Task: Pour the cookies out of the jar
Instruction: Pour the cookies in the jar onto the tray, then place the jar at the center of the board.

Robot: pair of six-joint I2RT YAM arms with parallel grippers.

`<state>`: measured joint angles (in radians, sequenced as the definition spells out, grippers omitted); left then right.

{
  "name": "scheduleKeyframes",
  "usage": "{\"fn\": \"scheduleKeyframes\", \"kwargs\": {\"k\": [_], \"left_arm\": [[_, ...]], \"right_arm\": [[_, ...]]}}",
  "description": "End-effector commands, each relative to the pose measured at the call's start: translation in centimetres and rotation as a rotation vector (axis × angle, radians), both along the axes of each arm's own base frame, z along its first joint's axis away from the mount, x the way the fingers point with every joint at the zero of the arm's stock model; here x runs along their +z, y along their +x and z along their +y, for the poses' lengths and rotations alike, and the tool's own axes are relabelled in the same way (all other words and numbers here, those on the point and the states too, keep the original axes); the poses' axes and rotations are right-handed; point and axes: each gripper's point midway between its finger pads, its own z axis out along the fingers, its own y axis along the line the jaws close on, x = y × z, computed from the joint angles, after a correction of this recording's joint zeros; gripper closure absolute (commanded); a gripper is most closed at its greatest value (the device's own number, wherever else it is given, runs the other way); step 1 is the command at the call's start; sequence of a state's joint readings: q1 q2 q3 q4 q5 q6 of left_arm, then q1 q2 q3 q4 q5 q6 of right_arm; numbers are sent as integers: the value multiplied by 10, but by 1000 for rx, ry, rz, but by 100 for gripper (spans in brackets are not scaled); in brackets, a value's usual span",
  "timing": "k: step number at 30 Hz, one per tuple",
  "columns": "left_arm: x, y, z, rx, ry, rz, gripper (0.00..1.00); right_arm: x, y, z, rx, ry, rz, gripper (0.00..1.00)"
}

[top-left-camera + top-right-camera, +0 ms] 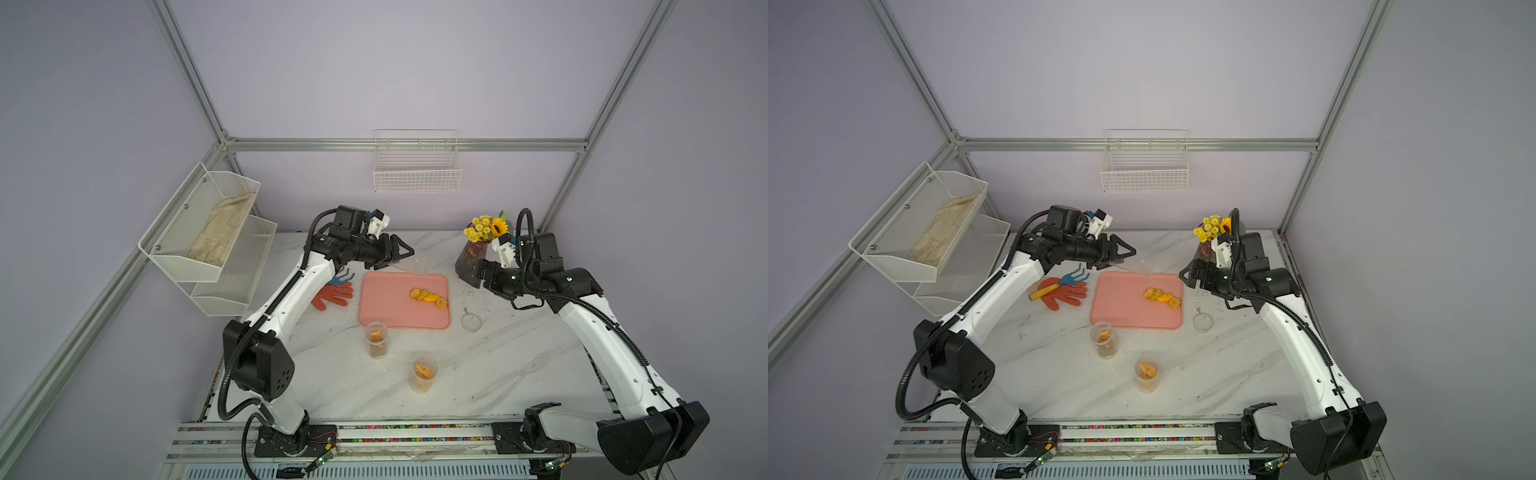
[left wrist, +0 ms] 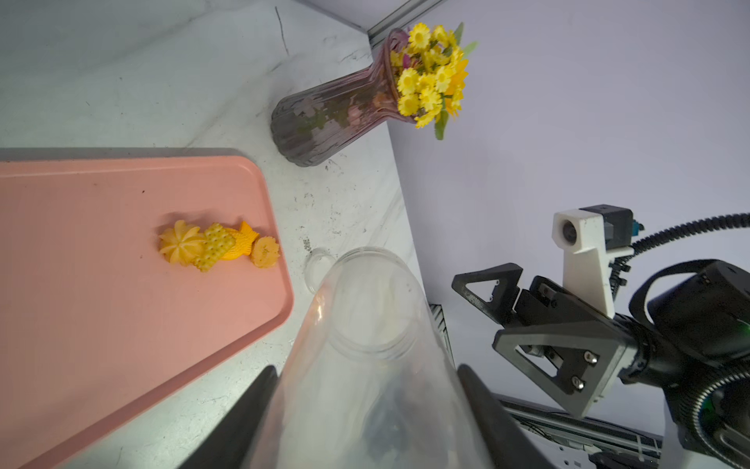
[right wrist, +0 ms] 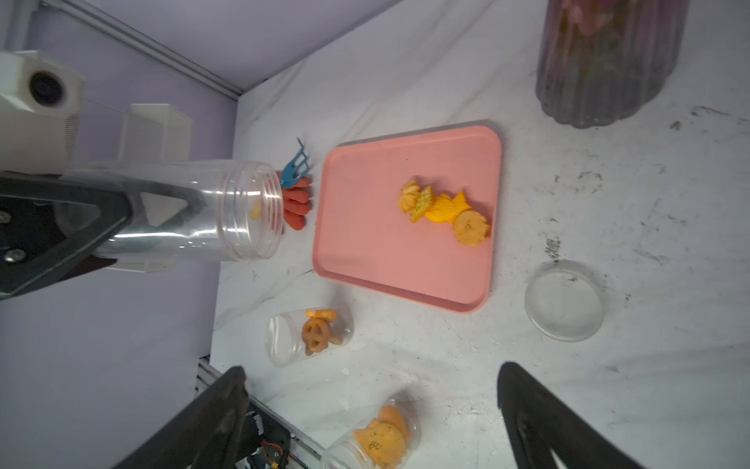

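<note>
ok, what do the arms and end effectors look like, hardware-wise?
The left arm and right arm match: white shell links, black joint housings, black corrugated conduit looping alongside. The left end effector and right end effector have black triangular open-frame fingers; a white camera mount sits behind each.

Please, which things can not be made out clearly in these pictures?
- Held jar, right wrist view: yellow speck near its mouth, too small to tell cookie from reflection.
- Cookies on the tray, all views: they overlap, count unsure.
- Standing jars, both top views: upper cookies hide those beneath.
- Beige thing in the wall basket, both top views: too small to name.
</note>
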<state>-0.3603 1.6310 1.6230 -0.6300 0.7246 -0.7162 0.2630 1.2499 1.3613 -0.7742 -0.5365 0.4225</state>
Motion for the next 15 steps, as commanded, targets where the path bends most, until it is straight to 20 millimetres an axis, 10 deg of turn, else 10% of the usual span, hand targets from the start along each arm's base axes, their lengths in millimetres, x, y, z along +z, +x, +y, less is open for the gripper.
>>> {"fn": "scheduleKeyframes", "kwargs": {"k": [1,15], "left_arm": [[14,-9,12,21,-159,29,41],[78,-49,23,-95,-489,6,40]], "right_arm": [[27,-9,30,154,174,11,3],[109,13,74,348,613,-123,3]]}}
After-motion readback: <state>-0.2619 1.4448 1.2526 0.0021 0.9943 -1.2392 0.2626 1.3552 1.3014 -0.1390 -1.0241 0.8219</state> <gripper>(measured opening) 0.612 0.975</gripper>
